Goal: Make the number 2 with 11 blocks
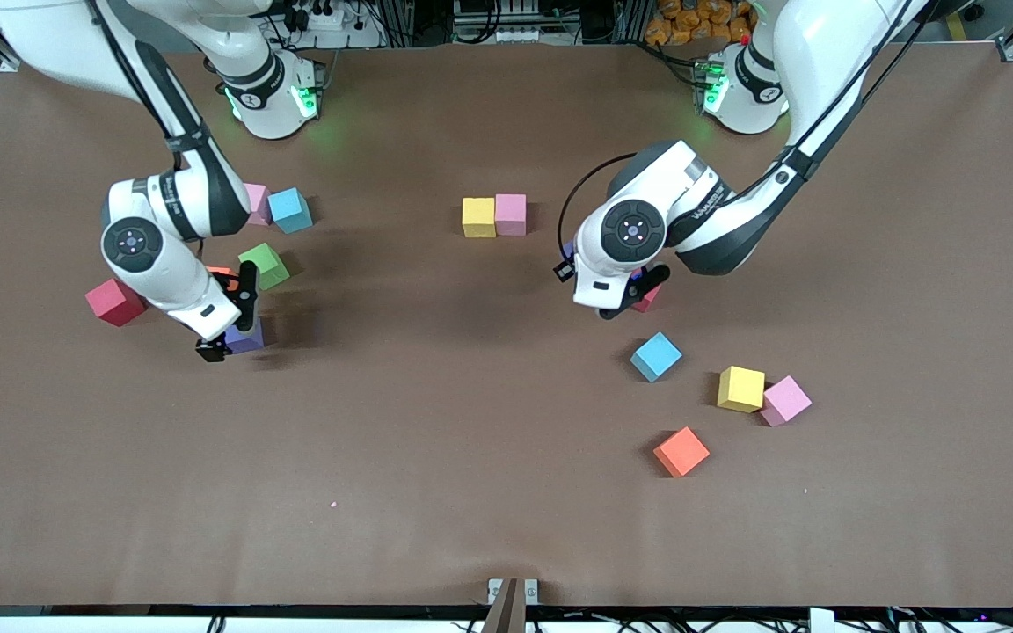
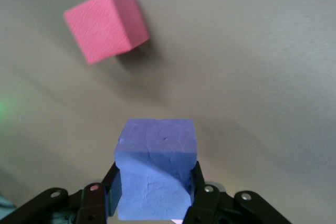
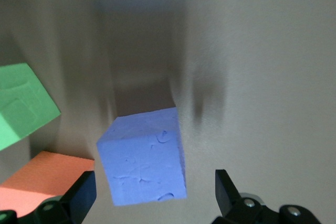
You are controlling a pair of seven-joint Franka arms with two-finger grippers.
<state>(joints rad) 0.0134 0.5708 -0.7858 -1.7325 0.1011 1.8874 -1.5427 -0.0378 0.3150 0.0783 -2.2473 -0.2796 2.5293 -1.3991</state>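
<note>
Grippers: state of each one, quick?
Left gripper: shut on a purple block.
Right gripper: open, straddling another purple block, not gripping.

Lab: 2 bench-mounted robot arms [image 1: 717,211]

Pair at centre [image 1: 495,216]: two blocks touching, side by side.
Loose blocks [image 1: 740,389] — left arm's end, nearer the camera.

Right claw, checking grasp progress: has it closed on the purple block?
No, the right claw stands wide open around the purple block.
</note>
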